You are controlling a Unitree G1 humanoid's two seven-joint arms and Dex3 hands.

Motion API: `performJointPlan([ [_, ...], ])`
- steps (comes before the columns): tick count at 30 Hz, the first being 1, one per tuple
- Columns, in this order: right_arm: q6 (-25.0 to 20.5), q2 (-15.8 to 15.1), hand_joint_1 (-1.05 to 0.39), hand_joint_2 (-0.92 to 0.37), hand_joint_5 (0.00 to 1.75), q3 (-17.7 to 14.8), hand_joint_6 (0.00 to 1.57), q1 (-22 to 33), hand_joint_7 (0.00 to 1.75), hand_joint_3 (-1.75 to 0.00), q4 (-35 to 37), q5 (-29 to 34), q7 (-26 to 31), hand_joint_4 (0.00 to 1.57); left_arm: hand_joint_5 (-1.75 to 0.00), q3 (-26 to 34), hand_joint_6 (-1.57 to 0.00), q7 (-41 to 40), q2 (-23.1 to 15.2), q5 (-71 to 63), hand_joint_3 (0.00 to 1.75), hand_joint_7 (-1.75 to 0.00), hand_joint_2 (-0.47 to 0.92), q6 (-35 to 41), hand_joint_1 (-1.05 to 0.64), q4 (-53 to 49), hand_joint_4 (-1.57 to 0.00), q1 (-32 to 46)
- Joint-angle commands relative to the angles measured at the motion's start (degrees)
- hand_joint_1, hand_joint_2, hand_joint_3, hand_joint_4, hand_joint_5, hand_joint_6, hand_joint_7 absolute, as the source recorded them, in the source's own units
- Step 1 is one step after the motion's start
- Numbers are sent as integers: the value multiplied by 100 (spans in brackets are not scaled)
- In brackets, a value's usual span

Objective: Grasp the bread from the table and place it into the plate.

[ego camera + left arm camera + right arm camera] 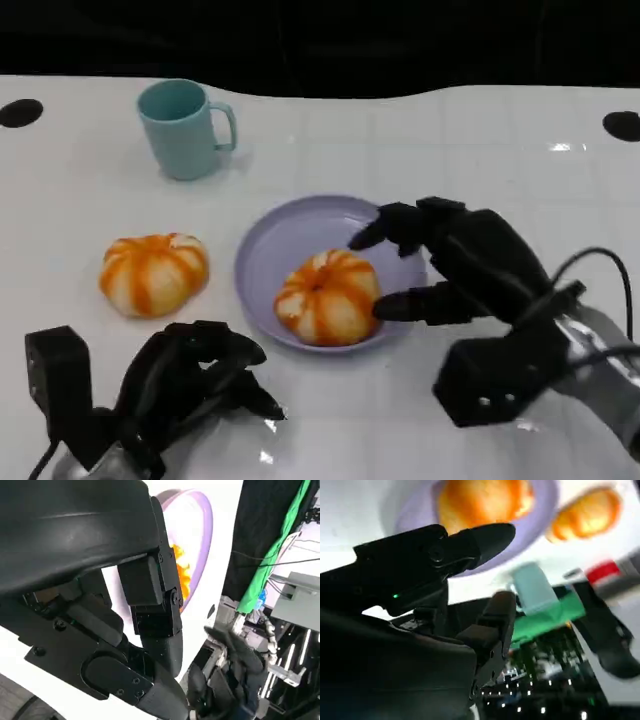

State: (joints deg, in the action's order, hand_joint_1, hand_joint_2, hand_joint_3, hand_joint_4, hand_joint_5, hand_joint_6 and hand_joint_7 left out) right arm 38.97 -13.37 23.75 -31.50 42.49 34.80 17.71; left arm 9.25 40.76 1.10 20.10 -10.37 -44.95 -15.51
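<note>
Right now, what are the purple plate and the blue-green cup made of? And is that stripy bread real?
The plate looks like smooth matte plastic: even lilac colour, soft sheen. The cup seems plastic too, with a thick moulded handle, though glazed ceramic is possible. The bread in the plate and the one on the table look glossy, with very bright orange stripes, so they may be toy bread; I cannot be sure.

head cam looks down on the table [420,140] from above; both wrist cams sit tight behind their hands, tilted, and all three catch the plate [262,262] with bread [327,297]
</note>
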Motion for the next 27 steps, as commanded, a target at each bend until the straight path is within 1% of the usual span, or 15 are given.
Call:
performJointPlan([
  [1, 168, -264, -39, -92, 174, -310, 37, 469, 159, -9, -377, -461, -313, 59, -46, 30, -157, -73, -35, -34, 0, -21, 73, 61, -105, -104, -157, 123],
  [3, 207, -302, -37, -91, 175, -413, 40, 650, 156, -11, -564, -629, -470, 63, -46, 24, -157, -85, -29, -52, 0, -21, 74, 29, -104, -113, -157, 124],
  [5, 210, -305, -36, -87, 175, -477, 43, 734, 152, -18, -666, -699, -576, 64, -46, 19, -157, -96, -27, -65, 1, -21, 74, 14, -104, -116, -157, 124],
  [6, 307, -300, -35, -87, 175, -554, 43, 864, 151, -20, -730, -937, -727, 65, -46, 16, -157, -103, -22, -64, 0, -21, 74, 26, -104, -104, -157, 123],
  [7, 387, -299, -32, -77, 175, -623, 49, 984, 145, -40, -793, -1131, -851, 67, -46, 14, -157, -110, -17, -59, 0, -21, 74, 40, -104, -92, -157, 122],
  [9, 501, -308, -27, -51, 175, -736, 59, 1190, 135, -93, -923, -1425, -1051, 71, -46, 14, -157, -110, -4, -46, 0, -21, 74, 53, -104, -68, -157, 126],
  [11, 512, -299, -25, -45, 175, -796, 63, 1253, 133, -107, -985, -1496, -1160, 72, -47, 15, -157, -109, 1, -43, 0, -21, 74, 54, -104, -60, -157, 129],
  [12, 508, -289, -25, -44, 175, -820, 63, 1265, 132, -109, -1003, -1507, -1200, 72, -47, 16, -157, -109, 1, -44, 0, -21, 74, 55, -104, -59, -157, 130],
  [13, 518, -267, -25, -43, 175, -890, 63, 1479, 132, -110, -1133, -1810, -1367, 72, -47, 5, -157, -98, -10, -56, 0, -21, 74, 46, -104, -46, -157, 134],
  [15, 421, -192, -19, -47, 174, -1015, 72, 1943, 129, -116, -1461, -2545, -1802, 77, -46, -2, -157, -84, -17, -49, 0, -20, 74, 81, -103, -26, -157, 137],
  [16, 229, -141, -17, -48, 173, -1065, 73, 2180, 129, -116, -1699, -2941, -2047, 77, -46, 2, -157, -65, -14, -40, 0, -20, 74, 68, -103, -35, -157, 133],
  [18, -167, -77, -17, -53, 171, -1128, 71, 2498, 135, -114, -2113, -3396, -2384, 75, -46, 7, -157, -46, -10, -35, 0, -19, 74, 30, -103, -54, -156, 137],
  [21, -612, -6, -16, -55, 169, -1236, 68, 2838, 138, -112, -2630, -3657, -2647, 74, -46, 0, -157, -40, -18, -60, 1, -20, 75, -37, -104, -71, -157, 143],
  [25, -860, 68, -15, -56, 167, -1353, 68, 2950, 139, -111, -2877, -3664, -2802, 75, -46, -3, -157, -41, -19, -62, 1, -21, 76, -48, -104, -75, -157, 143],
  [27, -1587, 139, -14, -58, 167, -1424, 64, 3352, 140, -111, -3382, -4331, -3132, 71, -46, -1, -157, -41, -52, -70, 1, -20, 76, -24, -104, -95, -157, 125],
])
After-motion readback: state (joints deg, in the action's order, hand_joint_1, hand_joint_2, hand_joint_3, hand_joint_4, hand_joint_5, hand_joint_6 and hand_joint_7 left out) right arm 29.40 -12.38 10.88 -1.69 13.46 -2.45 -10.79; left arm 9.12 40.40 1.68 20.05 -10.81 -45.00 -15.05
